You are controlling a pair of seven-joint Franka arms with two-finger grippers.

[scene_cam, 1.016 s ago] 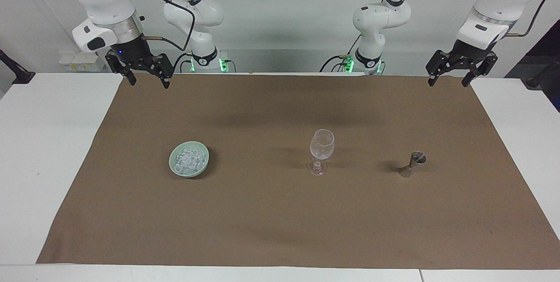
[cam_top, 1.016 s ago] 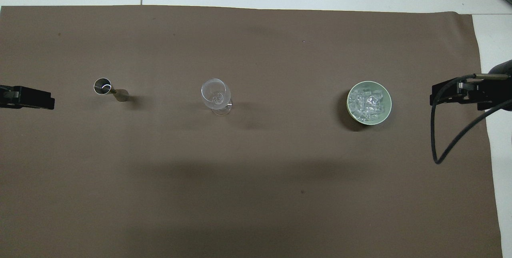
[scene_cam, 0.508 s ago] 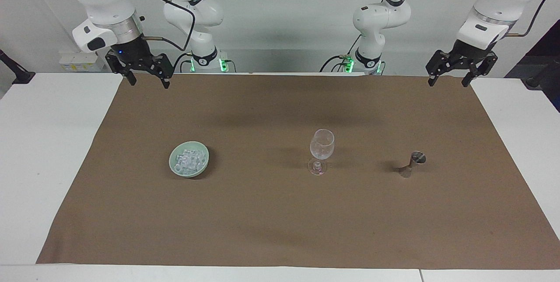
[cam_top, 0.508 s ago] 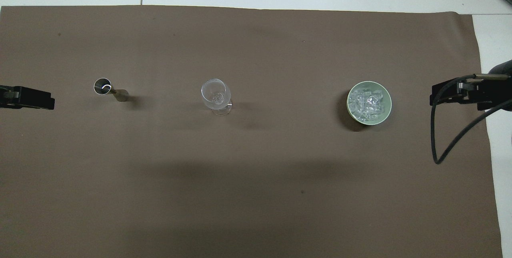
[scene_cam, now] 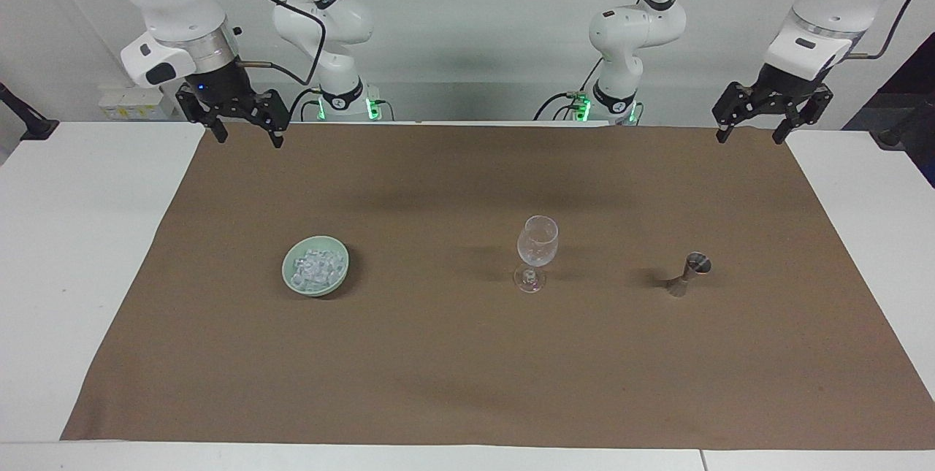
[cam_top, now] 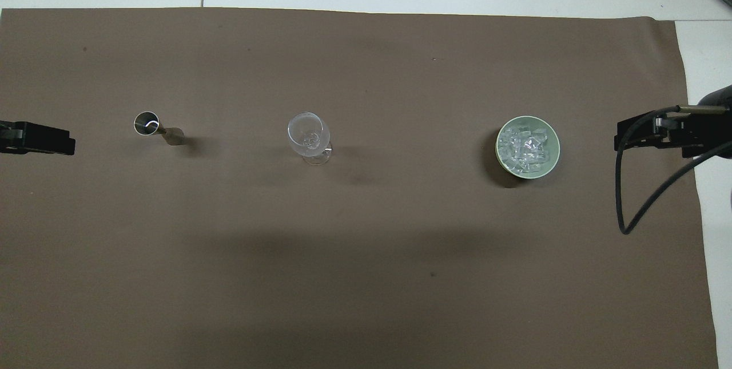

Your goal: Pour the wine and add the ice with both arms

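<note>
A white table carries a broad brown cloth that covers nearly all of its top and leaves bare white strips at both ends; a pale grey wall stands at the robots' end of the room, and green lights glow at the two arm bases. Going across the facing view from its left, the right gripper hangs over the corner of the cloth closest to its own base, jaws spread wide and holding nothing. Farther from the robots, toward the right arm's end of the table, sits a pale green bowl, and in it lies the ice: a heap of small translucent whitish cubes filling the bowl's middle, glinting in the overhead view. Beside the bowl, near the middle of the cloth and well apart from it, a clear stemmed glass stands upright with nothing visible in its bowl. Next along the same row, toward the left arm's end, stands a slim metal jigger, its open mouth round and shiny from above. Last, the left gripper hangs over the cloth's corner by its own base, jaws likewise spread apart and empty.
</note>
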